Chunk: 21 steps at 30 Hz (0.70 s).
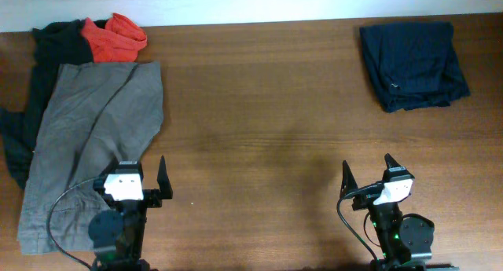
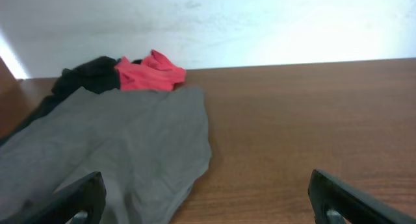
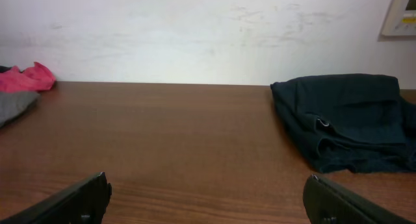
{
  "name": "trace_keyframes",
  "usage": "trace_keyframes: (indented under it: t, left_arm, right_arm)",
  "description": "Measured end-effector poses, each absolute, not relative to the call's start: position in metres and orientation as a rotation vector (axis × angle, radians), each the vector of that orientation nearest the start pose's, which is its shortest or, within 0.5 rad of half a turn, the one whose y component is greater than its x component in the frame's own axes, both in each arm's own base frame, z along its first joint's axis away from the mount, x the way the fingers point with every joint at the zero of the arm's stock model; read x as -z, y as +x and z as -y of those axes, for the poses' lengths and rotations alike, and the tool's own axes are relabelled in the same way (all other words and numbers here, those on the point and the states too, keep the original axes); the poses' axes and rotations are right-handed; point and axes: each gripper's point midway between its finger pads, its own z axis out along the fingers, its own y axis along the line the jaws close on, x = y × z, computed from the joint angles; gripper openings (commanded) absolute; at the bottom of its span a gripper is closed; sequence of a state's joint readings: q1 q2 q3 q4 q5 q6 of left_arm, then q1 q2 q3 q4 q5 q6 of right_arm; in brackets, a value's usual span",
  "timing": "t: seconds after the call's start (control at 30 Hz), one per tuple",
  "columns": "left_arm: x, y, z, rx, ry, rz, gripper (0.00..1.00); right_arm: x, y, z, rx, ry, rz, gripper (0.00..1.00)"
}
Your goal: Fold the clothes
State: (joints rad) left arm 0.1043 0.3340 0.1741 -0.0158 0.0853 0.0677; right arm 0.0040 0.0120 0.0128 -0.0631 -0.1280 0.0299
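Closest to you are your two grippers, at the near edge of the table (image 1: 259, 114). The left gripper (image 1: 132, 173) has its dark, pointy fingers (image 2: 83, 198) spread wide, and it holds nothing. The right gripper (image 1: 368, 167) is the same: fingers wide apart, nothing between them.

The grey piece (image 1: 94, 130) is big, soft and mostly flat, with a few wrinkles and a seam line down it. It lies on the left side, and its near part reaches in beside your left arm. At the far left corner, the red-orange piece (image 1: 115, 37) is bunched up. It sits on the black piece (image 1: 47, 43), which runs crumpled down the left edge. The navy piece (image 1: 413, 63) lies at the far right, folded into a thick square, well apart from the others.

A wide stretch of smooth brown wood shows between the grey piece and the navy piece. A white, scuffed wall (image 3: 195, 29) stands behind the far edge.
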Motion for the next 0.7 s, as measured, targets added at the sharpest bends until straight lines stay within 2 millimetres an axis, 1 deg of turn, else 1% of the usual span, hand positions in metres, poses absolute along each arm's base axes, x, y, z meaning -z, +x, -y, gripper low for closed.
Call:
trace_keyframes:
  t: [0.2, 0.43, 0.63, 0.7]
  left_arm:
    - [-0.179, 0.257, -0.013, -0.057, 0.032, -1.688, 0.99]
    - [-0.161, 0.253, -0.010, -0.048, 0.040, -1.685, 0.99]
    - [-0.154, 0.248, -0.009, -0.044, 0.047, -1.670, 0.99]
    - [-0.157, 0.247, -0.008, -0.045, 0.048, -1.656, 0.99]
  right_arm:
    - [-0.162, 0.245, -0.023, -0.131, -0.077, -1.632, 0.99]
    - [-0.162, 0.245, -0.023, -0.131, -0.077, -1.632, 0.99]
    - [-0.162, 0.245, -0.023, -0.131, -0.077, -1.632, 0.99]
    - [-0.162, 0.245, -0.023, -0.131, -0.076, -1.632, 0.99]
